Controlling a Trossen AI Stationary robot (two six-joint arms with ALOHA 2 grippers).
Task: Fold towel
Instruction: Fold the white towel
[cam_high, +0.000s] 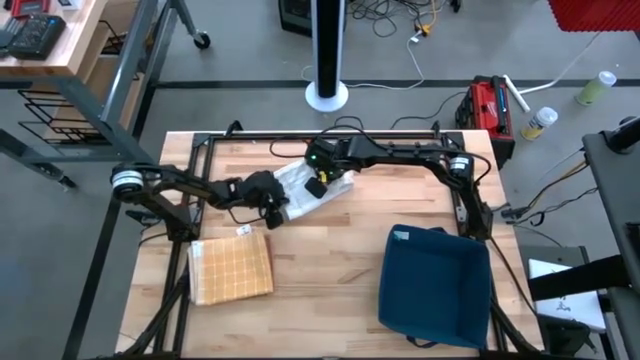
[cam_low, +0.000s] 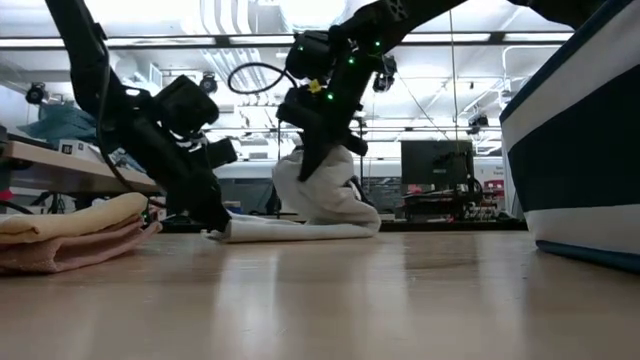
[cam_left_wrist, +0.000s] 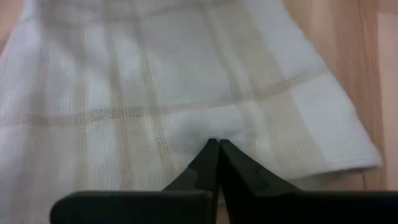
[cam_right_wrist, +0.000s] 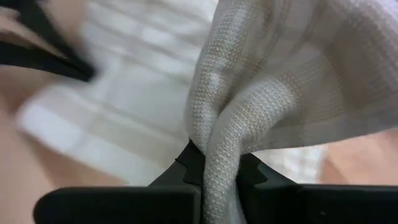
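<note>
White towel (cam_high: 312, 190) sits mid-table toward the back edge, partly flat on the wood, one end bunched and lifted. I see my right gripper (cam_right_wrist: 214, 163) clamped on that raised fold, cloth squeezed between both fingers and spilling over them; in the low view it hangs from the gripper (cam_low: 318, 150) above the flat part. My left gripper (cam_high: 270, 212) is down at the towel's near-left edge, fingers pressed together with their tips on the cloth (cam_left_wrist: 186, 93); whether any fabric is actually pinched, I can't tell from the wrist view. A folded yellow checked towel (cam_high: 232, 270) lies front-left on the table (cam_high: 330, 270). A dark blue bin (cam_high: 433, 285) stands front-right, well apart from the white towel.
</note>
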